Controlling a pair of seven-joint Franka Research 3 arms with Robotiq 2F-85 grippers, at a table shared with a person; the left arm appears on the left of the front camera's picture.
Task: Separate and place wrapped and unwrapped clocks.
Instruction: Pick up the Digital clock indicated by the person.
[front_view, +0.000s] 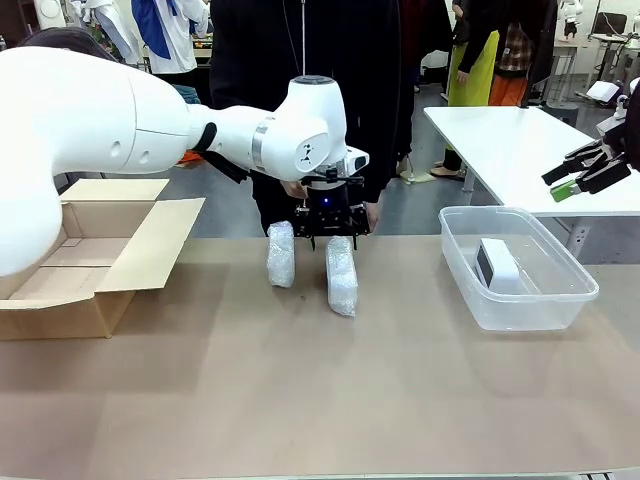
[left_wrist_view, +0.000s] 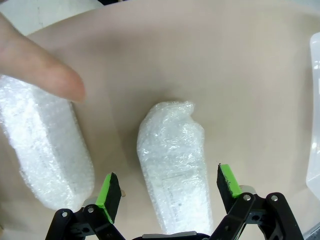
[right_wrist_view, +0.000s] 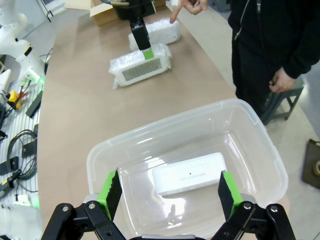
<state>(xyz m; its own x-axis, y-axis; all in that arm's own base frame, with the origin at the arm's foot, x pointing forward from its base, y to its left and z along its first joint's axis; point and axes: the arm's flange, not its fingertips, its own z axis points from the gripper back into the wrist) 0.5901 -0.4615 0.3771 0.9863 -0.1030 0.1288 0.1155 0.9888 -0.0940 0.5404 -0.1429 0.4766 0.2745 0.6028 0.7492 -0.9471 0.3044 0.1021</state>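
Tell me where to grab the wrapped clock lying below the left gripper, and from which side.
Probably best to grip the wrapped clock at mid-length, across its narrow width, coming straight down from above. It lies flat on the table as a long bundle, and the open left gripper straddles its long sides. Stay centred: the second bundle, with a person's finger over it, lies close by.
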